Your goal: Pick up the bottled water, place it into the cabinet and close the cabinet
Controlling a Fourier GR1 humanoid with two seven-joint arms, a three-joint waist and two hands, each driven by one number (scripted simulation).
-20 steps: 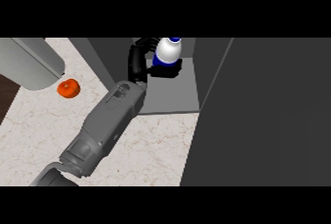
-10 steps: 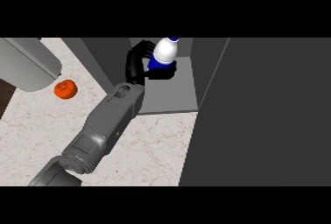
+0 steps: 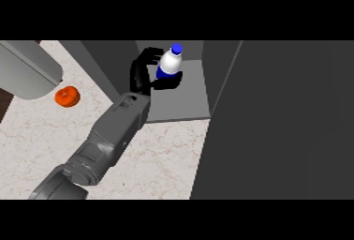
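The bottled water (image 3: pixel 169 62), white with a blue cap and a blue label, stands upright inside the open grey cabinet (image 3: pixel 181 107). My left hand (image 3: pixel 141 71) reaches into the cabinet from the lower left. Its black fingers and thumb are curled round the bottle's lower half, hiding part of the label. The grey forearm (image 3: pixel 110 136) runs diagonally over the marble counter. The cabinet's dark door (image 3: pixel 283 117) stands open and fills the right side of the view. My right hand shows nowhere.
An orange fruit (image 3: pixel 67 96) lies on the counter left of the cabinet. A large grey rounded object (image 3: pixel 26 70) sits at the upper left. The cabinet's left wall (image 3: pixel 104 65) stands close beside my wrist.
The hand and the bottle have shifted slightly left and nearer within the cabinet. The grip on the bottle looks the same.
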